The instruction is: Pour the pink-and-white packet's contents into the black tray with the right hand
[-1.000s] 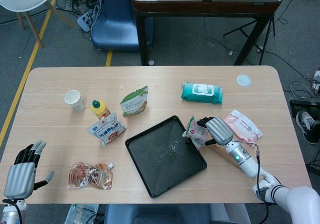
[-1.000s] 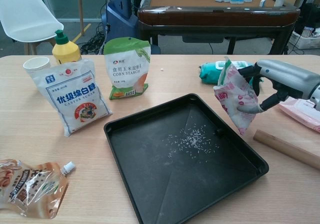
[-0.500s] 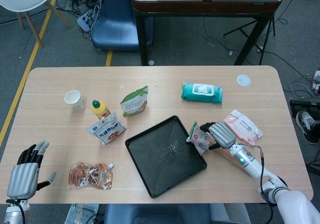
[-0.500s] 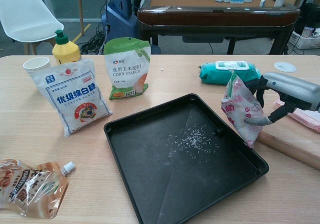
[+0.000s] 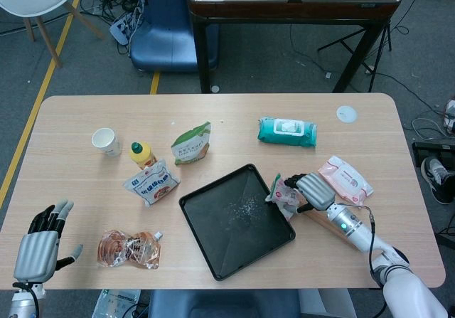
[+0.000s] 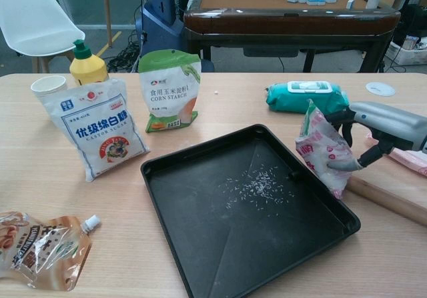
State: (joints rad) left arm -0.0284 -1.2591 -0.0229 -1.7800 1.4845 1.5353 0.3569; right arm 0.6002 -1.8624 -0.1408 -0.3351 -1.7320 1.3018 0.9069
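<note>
My right hand [image 5: 311, 190] [image 6: 373, 128] grips the pink-and-white packet [image 5: 284, 195] [image 6: 322, 150] just beyond the right edge of the black tray [image 5: 220, 250] [image 6: 200, 258]. The packet stands roughly upright with its bottom low, at the tray's rim. A thin scatter of white grains [image 6: 257, 183] lies in the middle of the tray. My left hand [image 5: 39, 243] hovers open at the table's near left corner, holding nothing.
Left of the tray stand a white sugar bag [image 6: 97, 135], a yellow bottle [image 6: 85, 63], a paper cup [image 6: 48, 85] and a green corn starch pouch [image 6: 170, 88]. A snack pouch [image 6: 40, 248] lies front left. A teal wipes pack [image 6: 303, 95] and a pink pack [image 5: 346, 178] lie at right.
The right hand has brought the packet down and moved it slightly right, its tilt nearly unchanged, beside the tray's right rim. The tray shifted slightly. The left hand barely moved.
</note>
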